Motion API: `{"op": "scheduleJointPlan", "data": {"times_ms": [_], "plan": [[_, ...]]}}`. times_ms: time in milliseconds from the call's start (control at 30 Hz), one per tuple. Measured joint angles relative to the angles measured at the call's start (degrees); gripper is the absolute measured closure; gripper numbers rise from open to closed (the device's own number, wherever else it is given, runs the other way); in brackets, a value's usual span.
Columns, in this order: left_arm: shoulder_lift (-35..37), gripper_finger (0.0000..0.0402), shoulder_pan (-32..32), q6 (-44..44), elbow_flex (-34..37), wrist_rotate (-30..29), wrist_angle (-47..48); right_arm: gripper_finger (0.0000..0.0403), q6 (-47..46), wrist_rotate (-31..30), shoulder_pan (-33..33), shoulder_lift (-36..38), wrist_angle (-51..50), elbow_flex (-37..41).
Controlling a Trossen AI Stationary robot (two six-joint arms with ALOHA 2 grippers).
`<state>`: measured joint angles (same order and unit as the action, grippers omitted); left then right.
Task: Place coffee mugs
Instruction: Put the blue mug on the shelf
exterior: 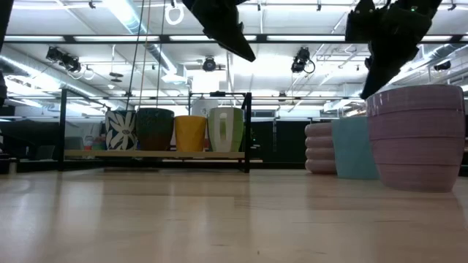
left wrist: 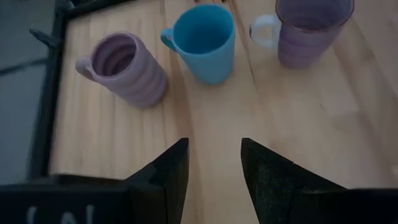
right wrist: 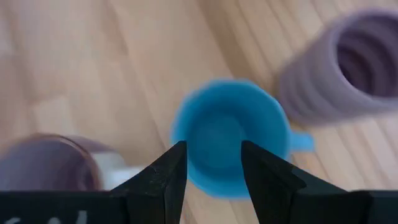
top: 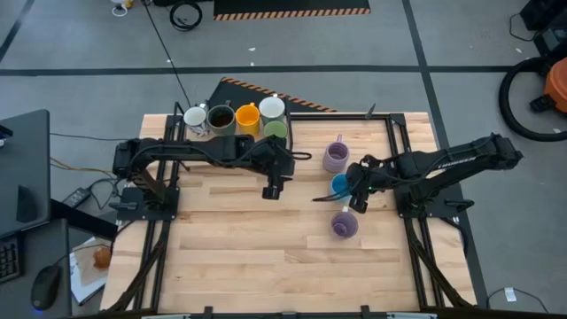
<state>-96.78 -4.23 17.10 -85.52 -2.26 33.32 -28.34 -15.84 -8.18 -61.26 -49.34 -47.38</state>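
wooden surface (top: pixel 239 257) under my two arms. at its far left edge a rack (top: pixel 237 133) holds five mugs: a patterned white mug (top: pixel 196 120), a dark brown mug (top: pixel 220 117), an orange mug (top: pixel 247 117), a white mug (top: pixel 271 107) and a green mug (top: pixel 275 129). my left gripper (top: pixel 271 191) hangs mid-surface, fingers spread, holding nothing. further right stand a lavender mug (top: pixel 336 157), the blue mug (top: pixel 340 185) and a second lavender mug (top: pixel 345 224). my right gripper (top: pixel 354 206) hovers over the blue mug, fingers spread.
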Motion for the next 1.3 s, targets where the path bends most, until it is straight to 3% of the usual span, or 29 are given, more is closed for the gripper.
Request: {"op": "scheduleJointPlan", "data": {"times_ms": [200,533,767,1300], "plan": [[-4.0,0.0249,0.0,-1.7,0.0,0.1,-1.8,0.0245,-1.6,-2.9,2.9,-2.7,-10.9,-1.9],[-7.9,0.0249,-0.2,-3.3,0.0,0.0,-2.4,0.0245,-1.8,-8.2,10.8,-3.1,-12.2,-1.0],[-7.9,0.0249,0.1,-6.0,0.3,1.0,1.3,0.0245,-0.1,-4.6,13.9,-3.2,-8.0,2.5],[-6.7,0.0249,3.2,-11.0,16.5,1.7,-18.4,0.0245,3.5,5.2,15.3,-3.3,7.6,9.2]]}}
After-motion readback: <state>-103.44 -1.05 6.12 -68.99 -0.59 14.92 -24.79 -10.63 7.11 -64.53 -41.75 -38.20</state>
